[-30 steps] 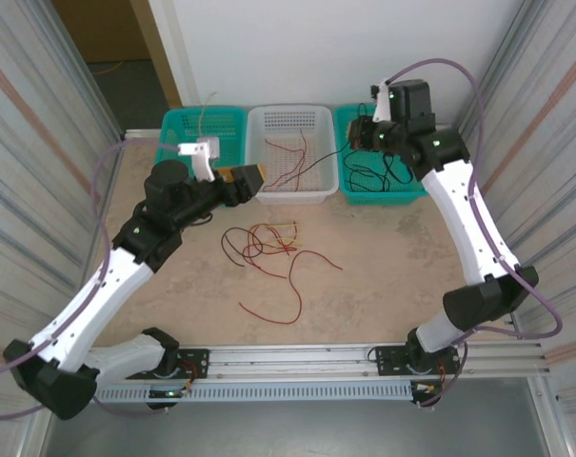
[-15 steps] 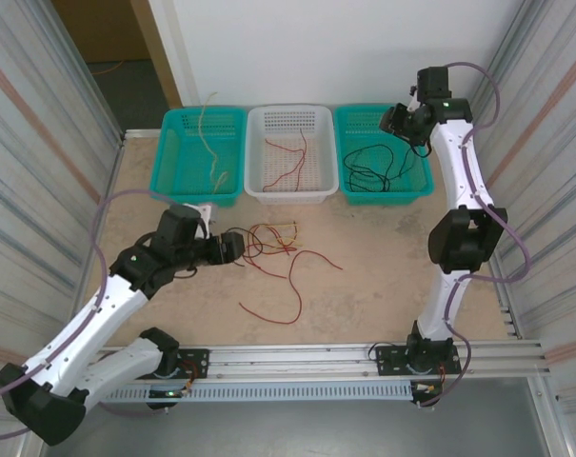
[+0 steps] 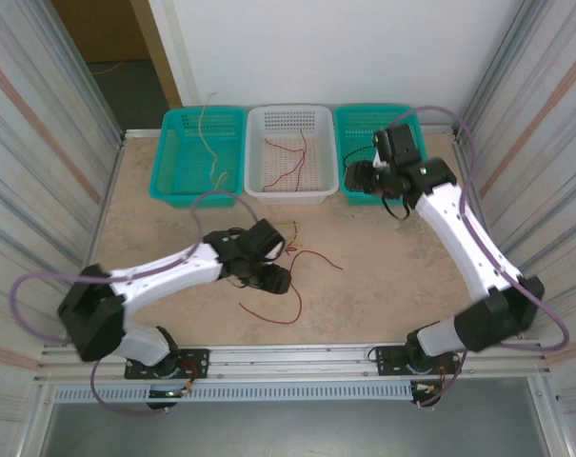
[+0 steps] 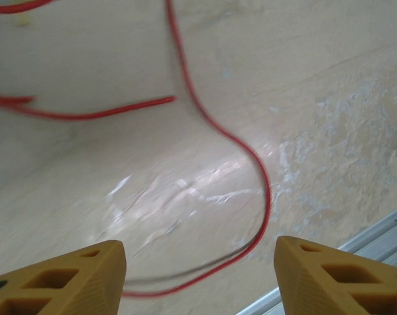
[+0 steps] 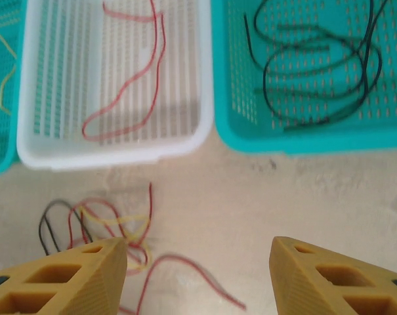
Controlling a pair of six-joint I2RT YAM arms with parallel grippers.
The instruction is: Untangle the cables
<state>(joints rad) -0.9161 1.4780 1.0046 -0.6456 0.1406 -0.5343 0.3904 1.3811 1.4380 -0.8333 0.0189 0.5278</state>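
Left fingers [image 4: 67, 275] dropped over red cable [image 4: 260, 177], standing apart.

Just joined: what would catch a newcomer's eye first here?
A knot of red, black and yellow cables lies mid-table. At the far edge, baskets hold sorted colours: yellow in the left teal basket, red in the white basket, black in the right teal basket. The left pincer hangs open over a red cable.

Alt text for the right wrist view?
The open right gripper hangs empty above the table. Beyond it, a white basket holds a red cable, a teal basket black cables; a red, black and yellow tangle lies lower left.
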